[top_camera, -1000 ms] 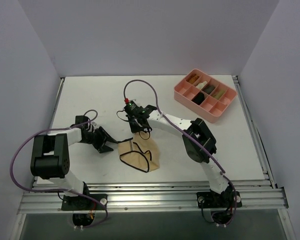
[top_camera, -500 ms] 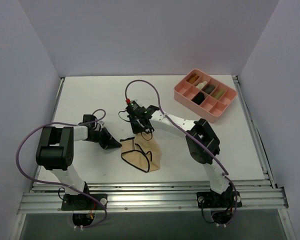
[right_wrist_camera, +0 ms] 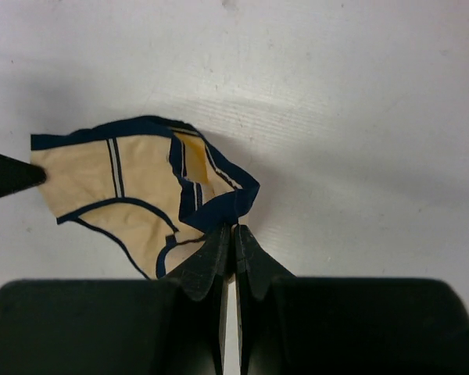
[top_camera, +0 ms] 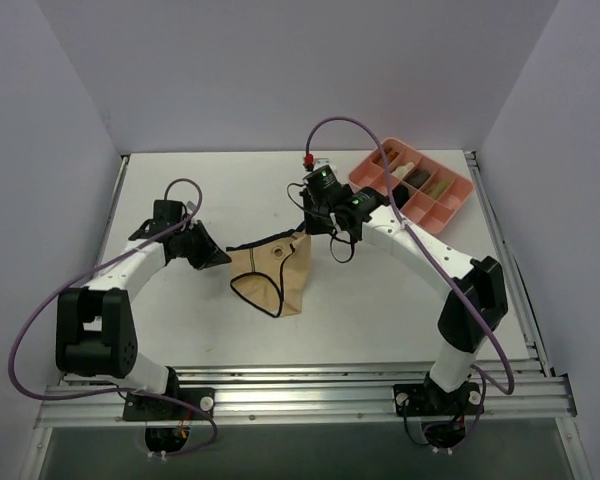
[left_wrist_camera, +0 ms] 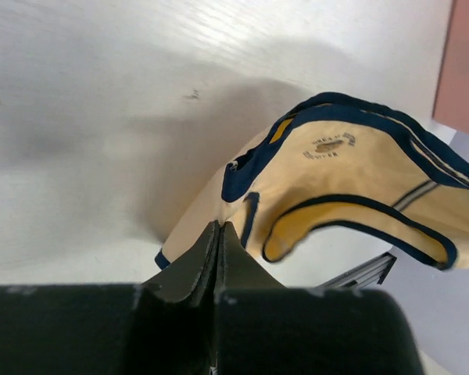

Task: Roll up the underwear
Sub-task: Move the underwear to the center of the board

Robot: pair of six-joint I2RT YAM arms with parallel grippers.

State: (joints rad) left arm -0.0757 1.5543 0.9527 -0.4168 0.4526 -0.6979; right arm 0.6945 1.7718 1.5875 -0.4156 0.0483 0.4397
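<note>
You have the underwear held between both arms near the middle of the tabletop, left of the pink tray and apart from it. The left pincer is clamped on the garment's left corner. In the left wrist view its fingers are pressed together with the tan cloth and its dark trim coming out just beyond the tips. The right pincer is clamped on the opposite corner. In the right wrist view its fingertips meet on a bunched piece of dark trim at the edge of the cloth.

From above, the top edge of the garment runs between your two pincers, and the rest spreads from that edge toward the near side of the tabletop, open rather than rolled. In the left wrist view a soft shadow falls on the tabletop beside the cloth, and a small printed label shows on the tan fabric. The tray sits at the far right, with small rolled cloths in some of its compartments.
</note>
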